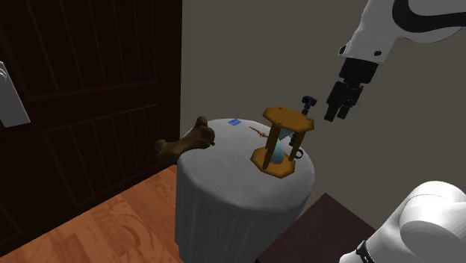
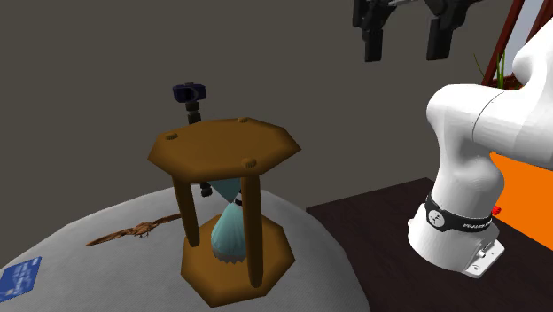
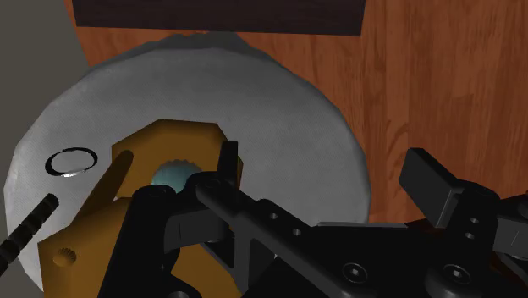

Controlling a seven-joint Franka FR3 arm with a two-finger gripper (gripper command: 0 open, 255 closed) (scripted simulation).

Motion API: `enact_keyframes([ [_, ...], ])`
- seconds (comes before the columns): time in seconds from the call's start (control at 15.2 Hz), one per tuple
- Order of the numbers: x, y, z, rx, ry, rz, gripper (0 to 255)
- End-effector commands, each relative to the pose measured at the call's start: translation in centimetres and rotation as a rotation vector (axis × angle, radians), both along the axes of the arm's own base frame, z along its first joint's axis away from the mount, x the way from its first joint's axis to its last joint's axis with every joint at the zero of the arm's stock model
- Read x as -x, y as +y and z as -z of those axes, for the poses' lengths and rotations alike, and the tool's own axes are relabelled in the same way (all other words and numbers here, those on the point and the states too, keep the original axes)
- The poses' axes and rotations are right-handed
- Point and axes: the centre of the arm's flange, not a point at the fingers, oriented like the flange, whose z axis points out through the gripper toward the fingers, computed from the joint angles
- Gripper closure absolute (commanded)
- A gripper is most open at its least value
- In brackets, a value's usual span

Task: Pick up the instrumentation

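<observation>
Because the fingers stand well apart with nothing between them, my gripper [image 1: 336,112] is unloaded and ready to grasp. It hangs in the air above the round grey table [image 1: 239,202], toward the shoulder view's right of the hourglass [image 1: 282,142], which I take to be the instrumentation.

Location of target: the hourglass stands upright on the table top, on the side nearer my stand. Two octagonal brown plates are joined by slim posts, with a pale teal bulb between them. A small black object on a stalk [image 1: 308,101] stands close by it, and a thin ring [image 3: 70,162] lies on the table just beside its base.

Step in hand: approach. No contact is made. In the wrist view the top plate lies beneath one finger rather than between both.

Next move, as I judge it: shift sideways until the frame is centred between the fingers, descend, and close across the posts. Keep clear of the black object during descent.
</observation>
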Motion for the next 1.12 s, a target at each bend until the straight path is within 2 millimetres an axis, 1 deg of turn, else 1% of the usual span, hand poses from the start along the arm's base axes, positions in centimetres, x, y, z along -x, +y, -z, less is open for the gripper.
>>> enact_keyframes([
  [0.0, 0.0, 0.0, 0.0, 0.0, 0.0, 0.0, 0],
  [0.53, -3.5, -8.5, 2.8, 0.029, -0.081, -0.041, 0],
  [1.06, -7.6, -17.0, 5.0, 0.059, -0.163, -0.083, 0],
])
